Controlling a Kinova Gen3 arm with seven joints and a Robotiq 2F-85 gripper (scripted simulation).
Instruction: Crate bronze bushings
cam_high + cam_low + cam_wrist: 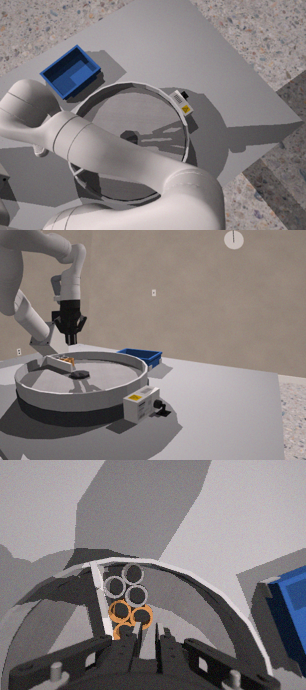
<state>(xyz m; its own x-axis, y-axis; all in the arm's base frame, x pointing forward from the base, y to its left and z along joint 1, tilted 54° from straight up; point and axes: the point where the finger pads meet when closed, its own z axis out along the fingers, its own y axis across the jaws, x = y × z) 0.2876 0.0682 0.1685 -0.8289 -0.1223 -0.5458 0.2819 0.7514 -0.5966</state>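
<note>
Basically, I have my gripper point(71, 343) point(148, 631) up in the air above the turning table point(129, 112) point(82, 402) point(200, 625), fingers pointing down. It is closed to a narrow gap, w/ nothing gripped. The bronze bushings point(72, 360) point(130, 612) are on the turning table, approx. below my fingertips in the wrist view. I count 3 pcs.; one of them is partly hidden behind my gripper, so I see only some of its ring.

The steel bushings point(61, 356) point(125, 592), also 3 pcs., stand next to the bronze ones, nearer to the rim. All 6 pcs. are upright w/ their holes up, in one tight group beside the white divider point(79, 172) point(60, 363) point(102, 595). In the top view my arm point(112, 149) point(70, 285) covers this group, so for their pos. I use the exterior & wrist views.

The blue crate point(58, 59) point(155, 362) point(292, 615) is outside the turning table, near its rim, w/ the top open & the blue bottom visible. A dark hub point(128, 136) point(80, 374) is at the turntable's centre, & a white box point(179, 100) point(139, 405) w/ a yellow warning label is just beside the outer wall.
</note>
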